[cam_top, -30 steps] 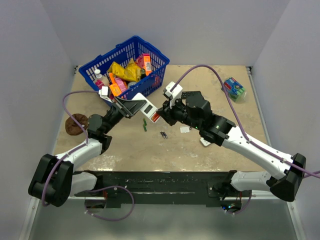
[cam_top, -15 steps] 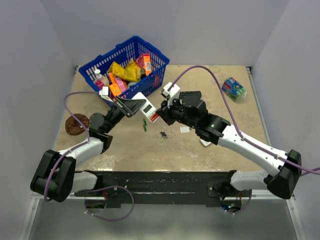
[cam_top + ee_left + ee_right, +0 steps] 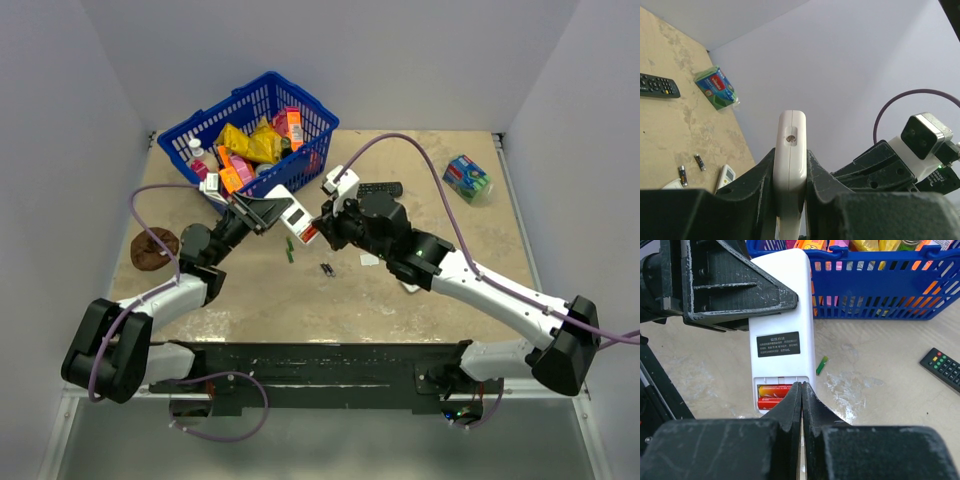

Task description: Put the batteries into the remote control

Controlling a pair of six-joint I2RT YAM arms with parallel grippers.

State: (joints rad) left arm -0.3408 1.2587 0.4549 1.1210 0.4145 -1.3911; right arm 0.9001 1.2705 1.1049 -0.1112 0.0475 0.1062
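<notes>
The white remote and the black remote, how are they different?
The white remote is held up in the left claw; the black remote lies flat on the table. The white remote shows its back, with red-orange batteries inside; the black remote shows its buttons. Both are rectangular remotes.

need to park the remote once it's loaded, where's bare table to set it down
Bare: the near strip of tan tabletop, in front of the dark loose batteries and slim green battery; also between the long black remote and green sponge pack. Crowded: the centre under both arms, and beside the blue plastic basket.
</notes>
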